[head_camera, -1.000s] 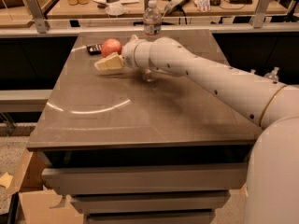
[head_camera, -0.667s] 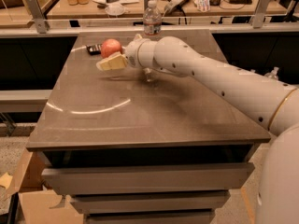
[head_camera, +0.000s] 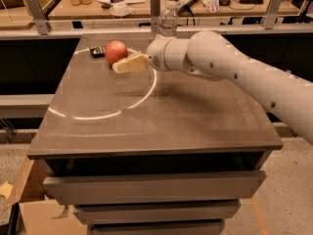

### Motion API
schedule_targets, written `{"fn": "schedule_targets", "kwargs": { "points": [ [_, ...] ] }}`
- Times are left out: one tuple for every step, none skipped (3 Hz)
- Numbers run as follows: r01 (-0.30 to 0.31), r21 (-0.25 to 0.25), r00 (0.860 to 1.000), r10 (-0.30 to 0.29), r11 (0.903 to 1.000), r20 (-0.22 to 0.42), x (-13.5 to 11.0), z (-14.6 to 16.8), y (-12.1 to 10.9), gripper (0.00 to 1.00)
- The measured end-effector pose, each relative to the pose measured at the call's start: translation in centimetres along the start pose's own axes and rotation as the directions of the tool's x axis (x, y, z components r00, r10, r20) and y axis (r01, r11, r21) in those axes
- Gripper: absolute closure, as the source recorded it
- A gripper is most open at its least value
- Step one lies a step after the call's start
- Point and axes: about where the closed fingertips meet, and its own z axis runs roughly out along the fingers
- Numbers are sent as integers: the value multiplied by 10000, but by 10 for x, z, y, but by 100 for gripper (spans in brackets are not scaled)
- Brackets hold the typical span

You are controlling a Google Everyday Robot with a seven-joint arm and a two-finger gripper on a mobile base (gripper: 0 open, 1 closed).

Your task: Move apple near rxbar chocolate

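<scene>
The reddish apple (head_camera: 116, 51) sits on the far left part of the table (head_camera: 156, 126). It is right next to the dark rxbar chocolate (head_camera: 97, 51), which lies flat just to its left. My gripper (head_camera: 130, 63), cream-coloured, is just right of and in front of the apple, close to it or touching it. It is open and does not hold the apple. The white arm (head_camera: 230, 67) reaches in from the right.
A clear plastic water bottle (head_camera: 167, 20) stands at the table's far edge behind the arm. A railing with metal posts (head_camera: 36, 12) and a cluttered desk lie beyond. Drawers (head_camera: 151, 187) are below the table front, and a cardboard box (head_camera: 34, 214) is on the floor at left.
My gripper has shifted slightly to the right, from in front of the apple to its right side. The apple and the bar have stayed in place.
</scene>
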Motion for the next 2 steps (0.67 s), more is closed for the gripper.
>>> {"fn": "schedule_targets", "kwargs": {
  "points": [
    [-548, -290, 9982, 540, 9981, -270, -3, -47, 3, 0],
    [-744, -132, 9947, 732, 9971, -725, -4, -92, 0, 0]
  ]
}}
